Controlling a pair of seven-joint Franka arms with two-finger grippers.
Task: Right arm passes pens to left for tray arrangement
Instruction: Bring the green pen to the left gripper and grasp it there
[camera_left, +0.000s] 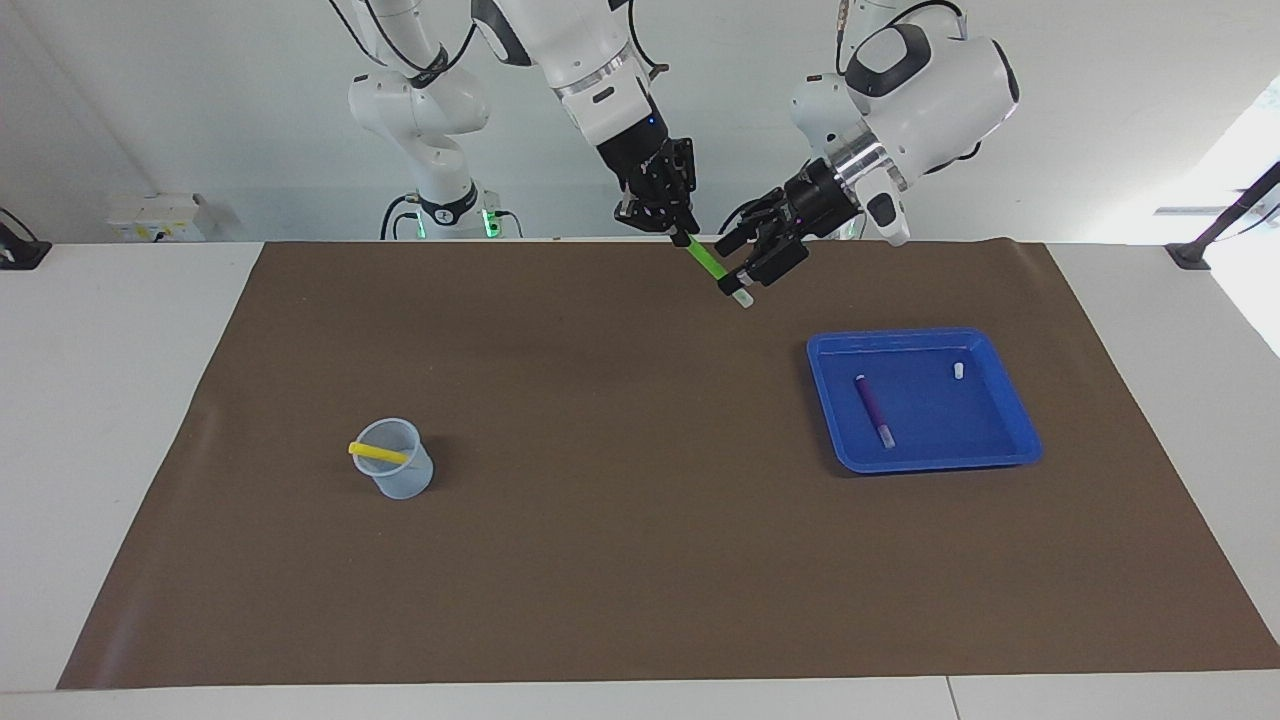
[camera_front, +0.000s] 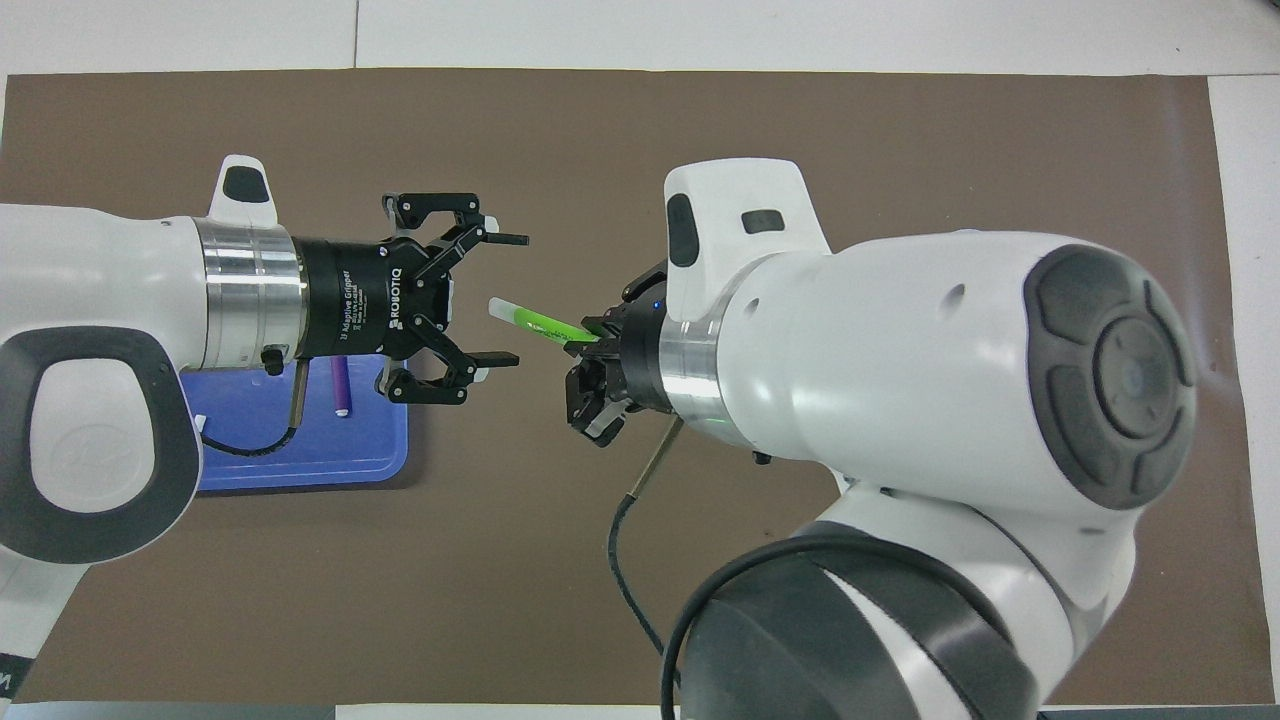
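While right pincer (camera_left: 668, 222) grips, green pen (camera_left: 708, 262) slants tip-down.

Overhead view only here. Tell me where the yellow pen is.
Observer: The yellow pen is out of sight, hidden by the right arm.
Operator: List what else lies in the tray.
Observer: A small white piece, apart from the purple pen in the tray.
Operator: Confirm the green pen is airborne.
Observer: Yes; the right gripper holds the green pen above the mat, its pale tip at the left gripper's open fingers.
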